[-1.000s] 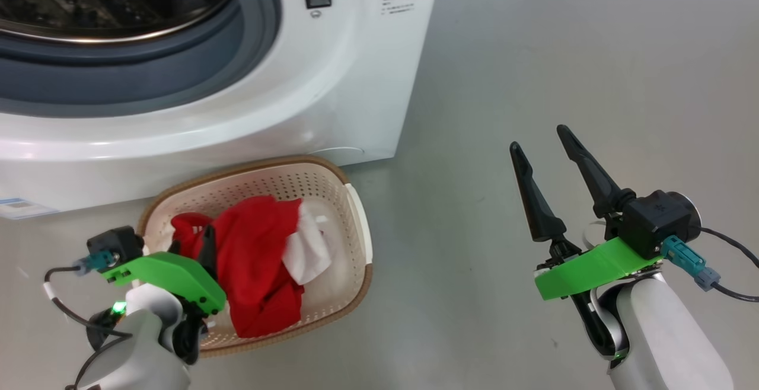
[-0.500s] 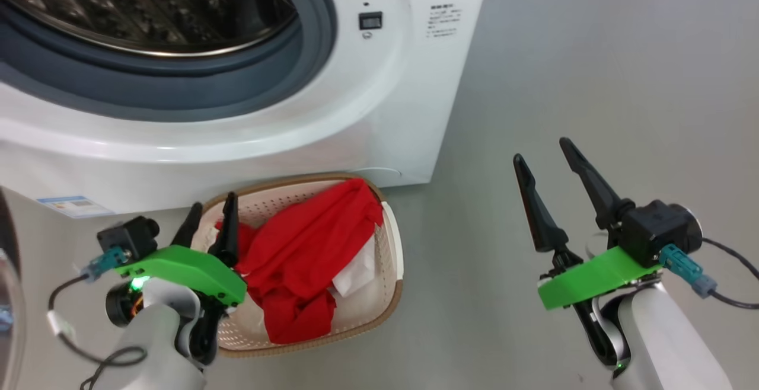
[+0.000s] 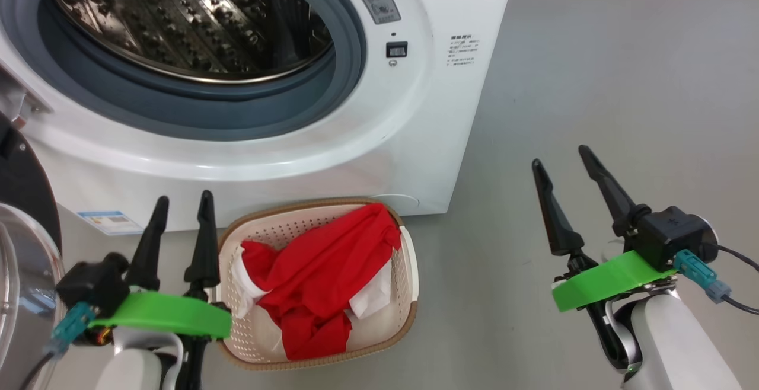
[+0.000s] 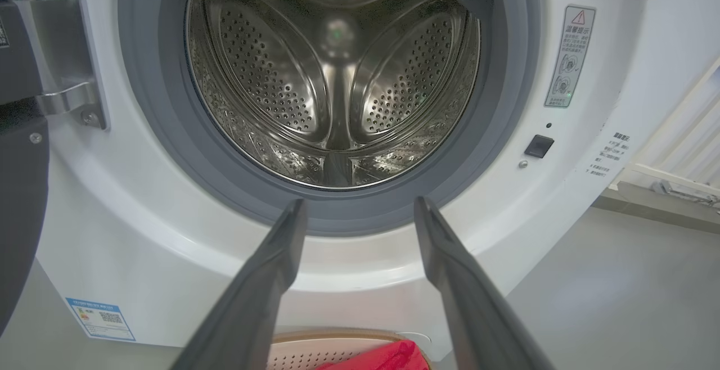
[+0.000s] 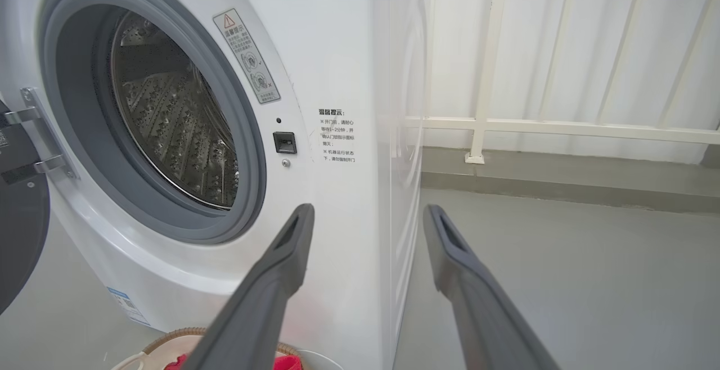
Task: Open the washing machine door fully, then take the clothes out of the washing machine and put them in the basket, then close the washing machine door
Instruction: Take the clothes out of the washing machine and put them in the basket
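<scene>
Both hands empty, fingers spread: left hand (image 3: 184,197), right hand (image 3: 560,157). Just right of the left hand, the basket (image 3: 409,271) holds the clothes (image 3: 320,283), which look soft and light and lie in a heap. Close on the left hand's other side, the washing machine door (image 3: 24,200) hangs swung open. Beyond my fingers is the washing machine (image 3: 427,141); its drum (image 4: 337,77) looks empty as far as I can see.

Judgement: only closing the door remains. The door is rigid and hinged, its rim glossy and likely slippery. I'd push flat on the rim's free edge, far from the hinge (image 4: 67,100), and not pinch the glass.
</scene>
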Tool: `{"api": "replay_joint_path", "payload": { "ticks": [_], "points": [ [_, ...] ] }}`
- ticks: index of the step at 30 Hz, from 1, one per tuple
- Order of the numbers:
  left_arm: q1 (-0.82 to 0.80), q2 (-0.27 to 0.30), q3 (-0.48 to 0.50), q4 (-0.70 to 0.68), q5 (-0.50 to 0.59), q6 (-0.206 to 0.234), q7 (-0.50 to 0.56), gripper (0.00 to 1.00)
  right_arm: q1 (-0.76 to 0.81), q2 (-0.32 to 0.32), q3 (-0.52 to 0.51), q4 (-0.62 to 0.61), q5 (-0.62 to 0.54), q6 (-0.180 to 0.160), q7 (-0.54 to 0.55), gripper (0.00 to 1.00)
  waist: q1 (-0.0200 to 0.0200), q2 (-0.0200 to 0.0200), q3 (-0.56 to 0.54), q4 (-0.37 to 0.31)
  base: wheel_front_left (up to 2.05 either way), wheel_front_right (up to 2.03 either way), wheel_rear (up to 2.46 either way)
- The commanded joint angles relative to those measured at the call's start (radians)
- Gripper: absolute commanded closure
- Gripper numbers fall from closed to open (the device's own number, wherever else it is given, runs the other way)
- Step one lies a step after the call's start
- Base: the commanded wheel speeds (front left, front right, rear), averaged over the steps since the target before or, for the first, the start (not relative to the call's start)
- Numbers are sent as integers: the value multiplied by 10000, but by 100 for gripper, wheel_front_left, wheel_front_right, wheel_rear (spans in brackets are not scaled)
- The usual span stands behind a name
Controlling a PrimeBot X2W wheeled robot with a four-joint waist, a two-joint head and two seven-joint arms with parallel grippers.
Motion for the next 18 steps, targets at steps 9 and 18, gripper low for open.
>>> {"api": "replay_joint_path", "payload": {
  "ticks": [9, 18],
  "points": [
    [1317, 18, 930, -2004, 1025, 125, -119, 0, 427, 28, -245, -396, -73, 48, -63, 0, -1, 0, -621, -226, 0, 0, 0],
    [2409, -41, 1339, -2890, 1416, 191, -120, 0, 929, 28, -438, -651, -125, 48, -63, 0, -1, 0, -1171, -506, 0, 0, 0]
  ]
}}
